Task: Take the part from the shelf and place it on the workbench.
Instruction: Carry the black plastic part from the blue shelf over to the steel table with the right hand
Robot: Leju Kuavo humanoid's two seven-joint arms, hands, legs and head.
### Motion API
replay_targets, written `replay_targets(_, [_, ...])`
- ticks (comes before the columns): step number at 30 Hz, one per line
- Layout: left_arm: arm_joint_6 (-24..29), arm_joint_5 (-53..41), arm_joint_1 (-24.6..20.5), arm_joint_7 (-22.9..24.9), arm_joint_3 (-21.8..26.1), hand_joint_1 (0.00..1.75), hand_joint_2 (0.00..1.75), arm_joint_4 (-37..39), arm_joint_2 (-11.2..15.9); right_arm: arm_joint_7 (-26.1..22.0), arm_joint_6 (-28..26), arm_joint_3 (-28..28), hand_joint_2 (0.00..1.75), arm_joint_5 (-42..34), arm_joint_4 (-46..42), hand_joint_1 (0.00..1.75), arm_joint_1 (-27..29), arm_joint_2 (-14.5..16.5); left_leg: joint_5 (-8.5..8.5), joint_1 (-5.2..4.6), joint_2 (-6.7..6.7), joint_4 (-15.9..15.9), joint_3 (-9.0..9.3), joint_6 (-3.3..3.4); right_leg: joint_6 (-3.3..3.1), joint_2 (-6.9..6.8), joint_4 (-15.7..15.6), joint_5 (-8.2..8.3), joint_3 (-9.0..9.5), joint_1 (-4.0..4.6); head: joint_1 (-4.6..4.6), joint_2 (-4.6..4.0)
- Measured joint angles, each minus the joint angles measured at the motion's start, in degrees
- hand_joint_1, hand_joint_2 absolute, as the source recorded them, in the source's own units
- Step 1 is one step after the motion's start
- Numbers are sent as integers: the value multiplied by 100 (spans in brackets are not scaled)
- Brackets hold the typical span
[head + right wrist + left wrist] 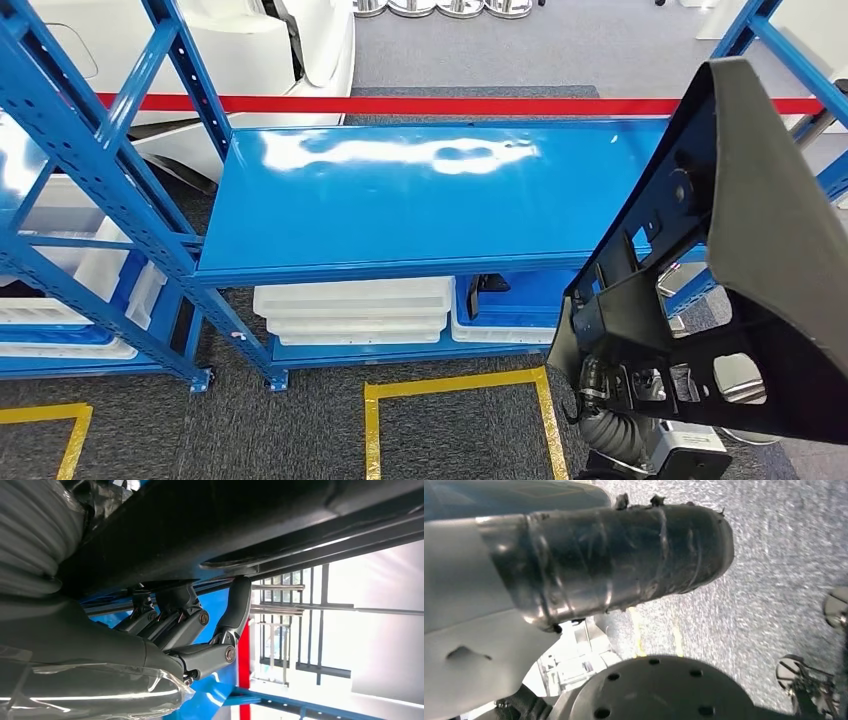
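Part (770, 250) up off the shelf (430, 200), gripped from below by right hand (190, 630), fingers curled on its underside, beyond shelf's right edge. Shelf top bare. Left hand state: can't tell.

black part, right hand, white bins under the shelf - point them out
black part (770, 250), head view, on its broad dark face
right hand (200, 630), right wrist view, on the fingers under the part
white bins (352, 310), head view, front of the stack
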Motion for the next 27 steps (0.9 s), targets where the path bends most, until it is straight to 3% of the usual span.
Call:
replay_targets(2, [2, -1, -8, 0, 0, 0, 0, -1, -17, 12, 0, -1, 175, 11, 11, 175, -23, -5, 119, -10, -4, -1, -72, -60, -82, 2, -838, -106, 569, 24, 15, 0])
replay_targets(3, [3, -2, -13, 1, 0, 0, 0, -2, -26, 18, 0, -1, 175, 18, 13, 175, -32, -8, 180, -12, -2, -11, -95, -99, -117, 4, -1049, -164, 683, 38, 20, 0])
replay_targets(5, [4, -2, -17, 3, 0, 0, 0, -1, -31, 35, 0, -3, 175, 27, 24, 175, -38, -21, 236, -3, 0, -18, -143, -178, -199, -7, -1159, -115, 611, 33, 21, 0])
replay_targets(6, [4, -2, -15, 4, 0, 0, 0, 0, -28, 40, 0, -3, 175, 29, 29, 175, -35, -27, 135, -2, -2, 47, -173, -202, -244, -18, -1169, -53, 558, 26, 20, 0])
replay_targets(7, [4, -2, -11, 6, 0, 0, 0, 1, -25, 45, 0, -5, 175, 31, 36, 175, -34, -32, -72, -3, -5, 208, -221, -218, -288, -29, -1187, 12, 501, 20, 16, 0])
replay_targets(8, [4, -2, -8, 7, 0, 0, 0, 1, -17, 47, 1, -6, 175, 32, 44, 175, -35, -34, -385, -4, -6, 500, -290, -220, -317, -40, -1189, 71, 445, 25, 13, 0])
replay_targets(10, [2, -2, -5, 8, -1, 0, 0, 1, 4, 51, 2, -8, 175, 33, 67, 175, -34, -37, -912, -7, -7, 1250, -433, -224, -353, -41, -1173, 195, 282, 52, 12, 0])
replay_targets(11, [0, -2, -5, 8, -1, 0, 0, 1, 16, 54, 2, -8, 175, 33, 80, 175, -33, -38, -987, -8, -6, 1568, -456, -225, -359, -42, -1155, 267, 178, 66, 13, 0])
replay_targets(12, [-2, -2, -6, 8, -2, 0, 0, 1, 25, 56, 2, -8, 175, 33, 92, 175, -33, -38, -894, -8, -7, 1731, -410, -223, -358, -42, -1128, 335, 79, 76, 13, 0])
replay_targets(13, [-2, -2, -7, 8, -2, 0, 0, 1, 30, 57, 2, -8, 175, 33, 101, 175, -32, -39, -711, -9, -7, 1722, -281, -217, -350, -39, -1090, 399, -29, 81, 13, 0])
replay_targets(15, [-1, -2, -20, 7, -2, 0, 0, 1, 33, 62, 2, -8, 175, 33, 111, 175, -32, -39, -456, -13, -8, 1188, 243, -185, -317, -28, -981, 500, -231, 90, 10, 0])
replay_targets(17, [1, -2, -46, 5, -2, 0, 0, 0, 33, 73, 2, -8, 175, 41, 112, 175, -36, -40, -623, -30, -12, 320, 834, -139, -260, -29, -851, 591, -402, 99, 10, 0])
replay_targets(18, [2, -2, -58, 8, -2, 0, 0, -1, 33, 84, 2, -8, 175, 46, 112, 175, -39, -42, -731, -45, -14, 34, 996, -111, -229, -37, -812, 646, -459, 99, 11, 0])
replay_targets(20, [5, -2, -58, 15, -4, 0, 0, -1, 26, 108, 2, -8, 175, 55, 113, 175, -40, -45, -749, -51, -5, -115, 973, -36, -161, -40, -786, 733, -530, 88, 11, 0])
replay_targets(21, [8, -2, -52, 20, -5, 0, 0, -1, 19, 120, 2, -7, 175, 55, 114, 175, -38, -52, -695, -43, 5, -109, 904, 6, -123, -29, -739, 671, -570, 82, 19, 0])
replay_targets(22, [14, -2, -46, 23, -6, 0, 0, 0, 9, 128, 2, -6, 175, 54, 115, 175, -37, -60, -636, -29, 19, -115, 830, 48, -80, -17, -610, 509, -624, 73, 33, 0])
replay_targets(25, [34, -5, -56, 37, -7, 0, 0, 1, -19, 147, 2, -2, 175, 38, 124, 175, -38, -88, -447, -18, 41, -119, 580, 108, 28, -1, 363, -313, -864, 23, 83, 0])
replay_targets(26, [37, -7, -60, 42, -7, 0, 0, 1, -22, 154, 2, 0, 175, 27, 131, 175, -39, -96, -371, -19, 43, -116, 484, 106, 46, -1, 709, -445, -902, 10, 95, 0])
replay_targets(27, [37, -7, -60, 44, -7, 0, 0, 1, -24, 160, 2, 0, 175, 14, 139, 175, -39, -106, -296, -19, 45, -112, 386, 99, 53, -1, 903, -415, -864, 3, 107, 0])
